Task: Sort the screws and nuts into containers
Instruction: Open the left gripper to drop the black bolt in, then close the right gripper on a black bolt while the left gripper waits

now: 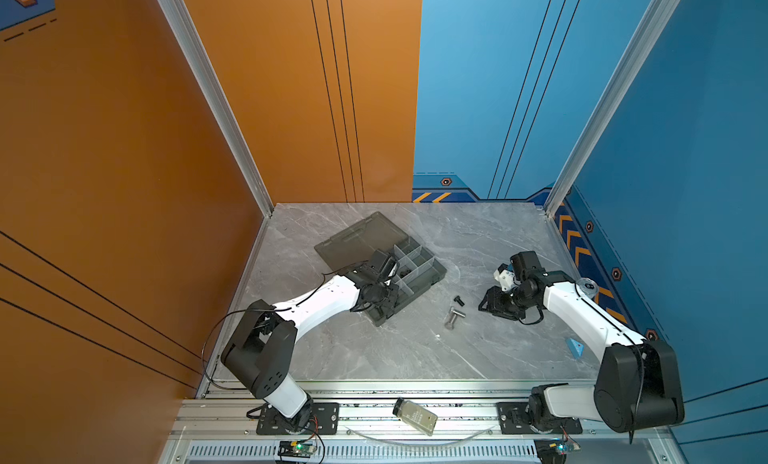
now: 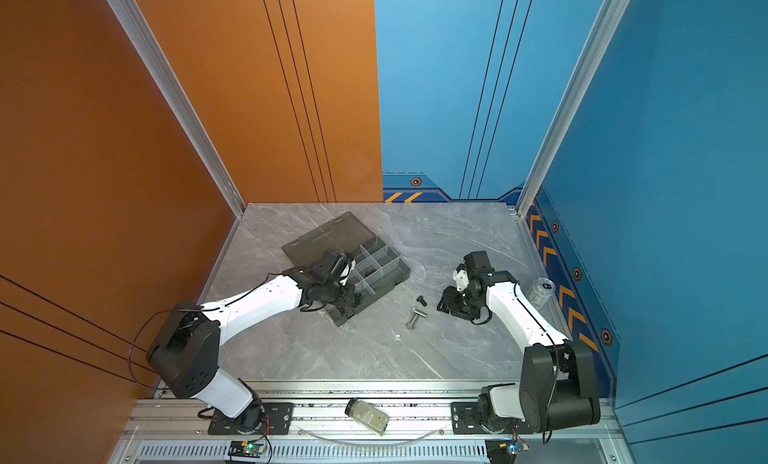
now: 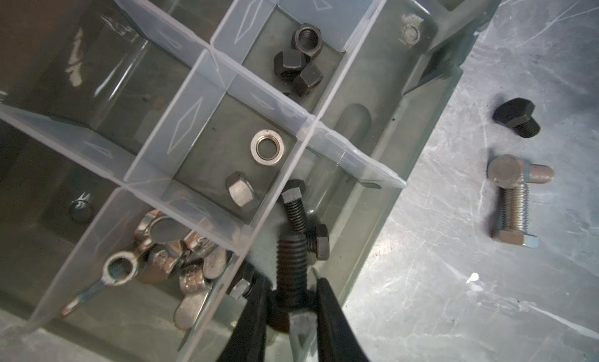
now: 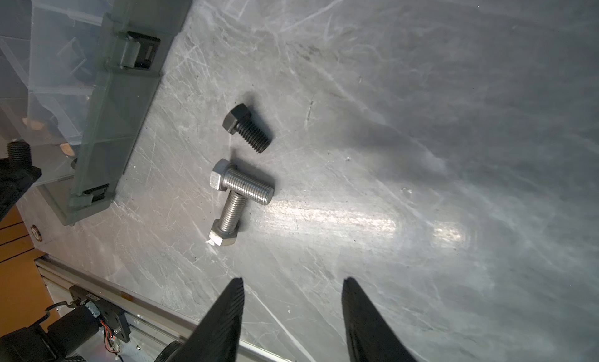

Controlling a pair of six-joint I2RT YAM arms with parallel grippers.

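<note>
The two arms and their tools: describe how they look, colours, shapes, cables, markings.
Both the left arm and the right arm have glossy white shells between bulky matte-black joint housings, with small dark holes. A thin black cable loops beside the left one. The left tool and the right tool have black fingers tapering to points; the right's show fine ribbing.

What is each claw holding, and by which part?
The left claw grips a matte black threaded bolt at its head end; the right claw is open and empty.
</note>
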